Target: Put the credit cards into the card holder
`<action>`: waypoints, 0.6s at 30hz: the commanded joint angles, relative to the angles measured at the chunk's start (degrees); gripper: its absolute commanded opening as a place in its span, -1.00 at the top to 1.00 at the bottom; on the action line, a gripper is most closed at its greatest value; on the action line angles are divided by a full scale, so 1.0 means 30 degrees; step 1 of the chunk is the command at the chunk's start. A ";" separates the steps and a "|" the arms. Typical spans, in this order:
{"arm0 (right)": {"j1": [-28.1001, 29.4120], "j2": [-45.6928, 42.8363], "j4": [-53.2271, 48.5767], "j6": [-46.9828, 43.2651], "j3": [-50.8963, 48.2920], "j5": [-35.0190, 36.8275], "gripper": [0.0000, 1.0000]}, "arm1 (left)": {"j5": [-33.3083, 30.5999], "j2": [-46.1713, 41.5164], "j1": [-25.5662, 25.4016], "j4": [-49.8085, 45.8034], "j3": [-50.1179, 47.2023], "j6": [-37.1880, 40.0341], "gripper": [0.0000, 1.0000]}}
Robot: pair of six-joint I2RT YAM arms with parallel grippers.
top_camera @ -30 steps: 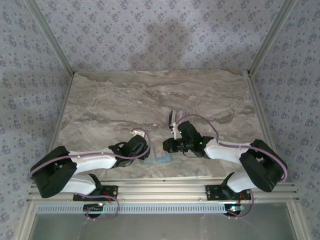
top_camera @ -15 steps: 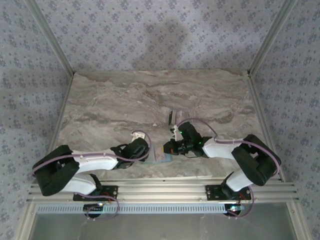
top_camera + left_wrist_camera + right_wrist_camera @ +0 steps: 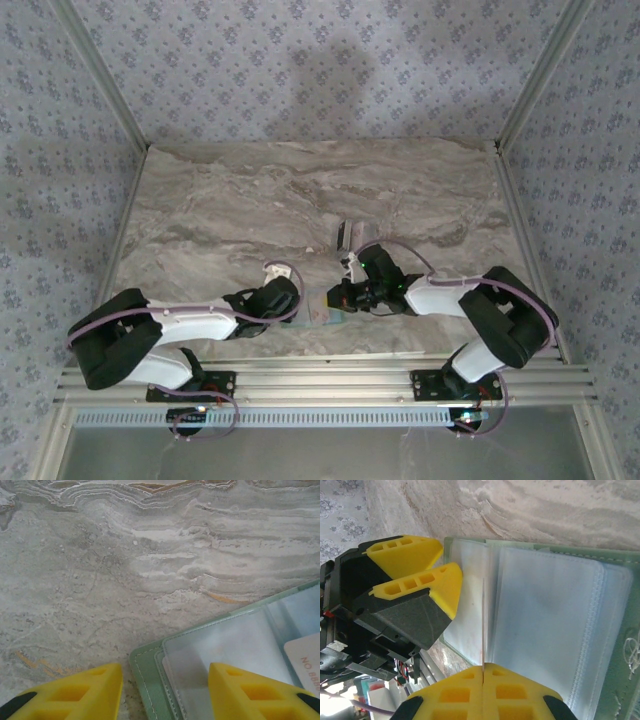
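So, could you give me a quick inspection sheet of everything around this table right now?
Surface: grey marble-patterned table.
Job's things: sage-green card holder lies open near the front edge; one card is held edge-on over it; a small stack of cards sits further back.
Clutter: nothing seen.
Grippers: left gripper open, straddling the holder's corner; right gripper shut on the card.
Cables: purple cables run along both arms.
Surroundings: patterned walls, metal rail in front.
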 commanded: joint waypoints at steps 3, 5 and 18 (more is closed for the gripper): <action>-0.0213 0.0916 0.0552 0.0551 -0.0207 -0.0740 1.00 | -0.0355 0.0407 -0.0147 -0.0672 -0.0343 -0.0075 0.04; -0.0266 0.0989 0.0565 0.0562 -0.0210 -0.0741 1.00 | -0.0367 0.0396 -0.0155 -0.0672 -0.0375 -0.0076 0.04; -0.0694 0.0731 -0.0453 0.0159 -0.0090 -0.0551 1.00 | -0.0444 0.0481 -0.0153 -0.0555 -0.0405 -0.0076 0.05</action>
